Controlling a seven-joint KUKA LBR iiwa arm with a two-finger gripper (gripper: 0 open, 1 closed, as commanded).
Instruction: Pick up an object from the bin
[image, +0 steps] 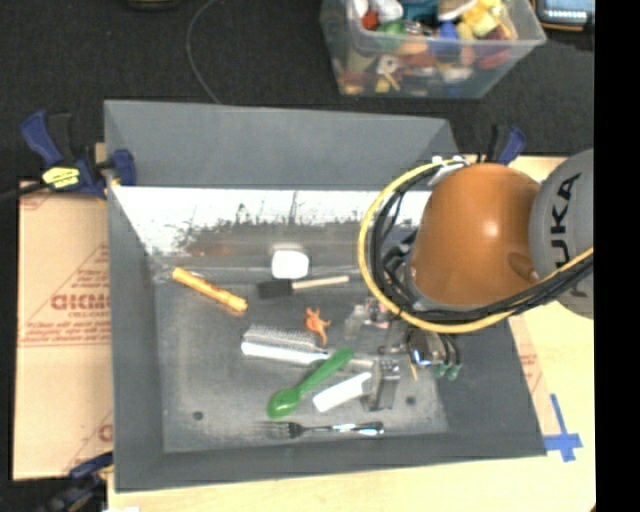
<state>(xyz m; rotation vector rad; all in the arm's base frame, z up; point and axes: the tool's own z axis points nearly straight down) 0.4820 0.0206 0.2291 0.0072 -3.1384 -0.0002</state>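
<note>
At the bin's (140, 330) lower right, the gripper (383, 378) hung low beneath the arm's orange cover (470, 235), which was ringed by yellow and black cables.

Nearest thing: white flat piece (340, 392), lying on the floor just left of the gripper. Its long axis ran from lower left to upper right, and its right end reached the gripper's dark tip. Touching or merely beside: could not tell.

Green spoon (305, 388) lay alongside the white piece on nearly the same diagonal. Its bowl pointed down-left, and its handle pointed up-right toward the gripper and ended just short of it.

Claw state: its opening could not be told, because the wrist hardware and cables crowded the view. Nothing was seen held in it.

Other items, all left of the gripper:
- pale hairbrush (280, 347), lying roughly level, just above the spoon
- small orange figure (317, 322), above the brush's right end
- black-headed brush with a light handle (300, 286), handle pointing right, near the back wall
- white block (290, 263), just above that brush
- orange stick (208, 289), tilted down to the right, well to the left
- fork with a blue handle (325, 429), lying level along the front edge, tines to the left
</note>
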